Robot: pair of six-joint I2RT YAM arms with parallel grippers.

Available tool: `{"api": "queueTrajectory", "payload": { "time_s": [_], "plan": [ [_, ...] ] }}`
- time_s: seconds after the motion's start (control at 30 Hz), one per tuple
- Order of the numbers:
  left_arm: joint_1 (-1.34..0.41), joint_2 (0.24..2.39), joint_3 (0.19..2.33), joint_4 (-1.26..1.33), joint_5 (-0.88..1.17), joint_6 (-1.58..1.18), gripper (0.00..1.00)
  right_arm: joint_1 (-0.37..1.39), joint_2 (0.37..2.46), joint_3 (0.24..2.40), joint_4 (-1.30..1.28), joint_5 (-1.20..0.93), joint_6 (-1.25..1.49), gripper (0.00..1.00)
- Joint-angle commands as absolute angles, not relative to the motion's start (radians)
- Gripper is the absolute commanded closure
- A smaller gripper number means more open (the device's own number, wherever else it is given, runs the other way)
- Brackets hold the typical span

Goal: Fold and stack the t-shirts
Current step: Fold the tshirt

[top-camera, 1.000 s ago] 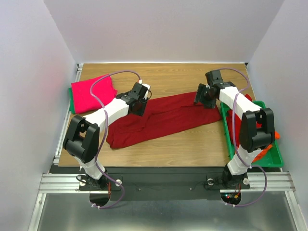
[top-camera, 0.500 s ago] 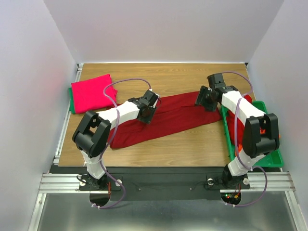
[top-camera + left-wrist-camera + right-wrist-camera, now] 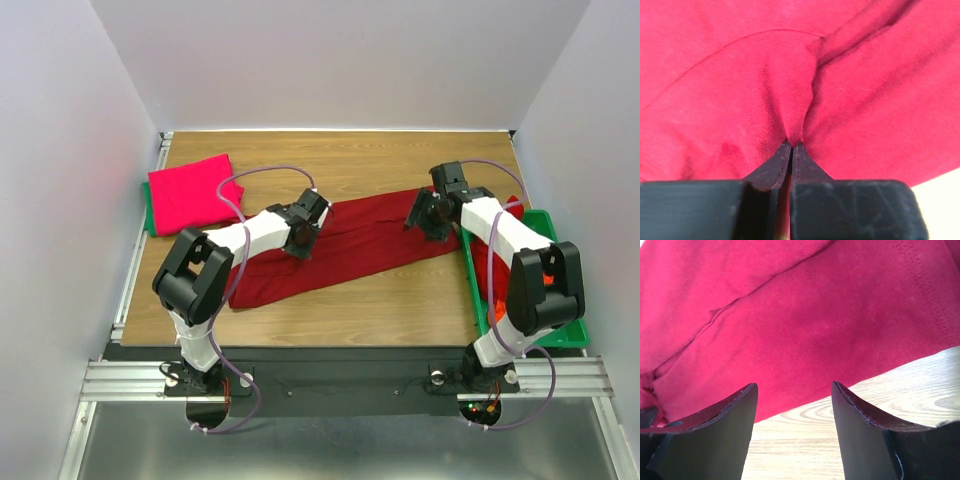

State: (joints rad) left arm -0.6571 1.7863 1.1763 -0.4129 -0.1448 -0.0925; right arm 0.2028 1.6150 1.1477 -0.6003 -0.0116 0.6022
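**Pink t-shirt** [image 3: 190, 193]: folded flat at the far-left corner of the table [image 3: 400, 300], well apart from both arms. A green sliver [image 3: 147, 216] shows under its left edge; what it belongs to cannot be made out.

**Left gripper** [image 3: 791, 145]: fingers pressed together on a raised ridge of the dark red t-shirt [image 3: 350, 245]. It grips left of the cloth's middle, about midway between its near and far edges.

**Dark red t-shirt**: lies spread on the table between the arms. Its long axis runs diagonally from near-left to far-right. It is creased lengthwise, and neither sleeves nor collar can be told from above.

**Right gripper** [image 3: 794, 385]: fingers spread wide and holding nothing. It is poised at the shirt's far-right end. In the right wrist view the cloth's edge crosses just beyond the fingertips, with bare wood on the near side. The tips are clear of the table.

**Judgement**: the coming move likely turns on this edge, and the right arm is much the nearer to that end.

**Green tray** [image 3: 472, 280]: stands along the right edge, just beside the right arm. It holds more dark red cloth [image 3: 492, 262] and orange cloth [image 3: 548, 318], both largely hidden by the arm, so the number of shirts is unclear.
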Motion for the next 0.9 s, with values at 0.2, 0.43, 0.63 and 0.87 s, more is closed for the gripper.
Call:
{"api": "queueTrajectory", "payload": {
  "time_s": [0.2,0.43,0.63,0.87],
  "plan": [
    [-0.468,1.741,1.233,-0.477,0.234,-0.103,1.0,0.313,1.623,1.224,-0.575,-0.006,0.609,0.34],
    [-0.296,1.775,1.219,-0.434,0.394,-0.115,0.98,0.403,1.7,1.282,-0.575,0.02,0.618,0.34],
    [-0.261,1.816,1.264,-0.431,0.371,-0.107,0.66,0.42,1.715,1.292,-0.575,0.017,0.617,0.34],
    [-0.238,1.819,1.338,-0.436,0.298,-0.092,0.41,0.425,1.721,1.284,-0.575,0.009,0.618,0.34]
  ]
}}
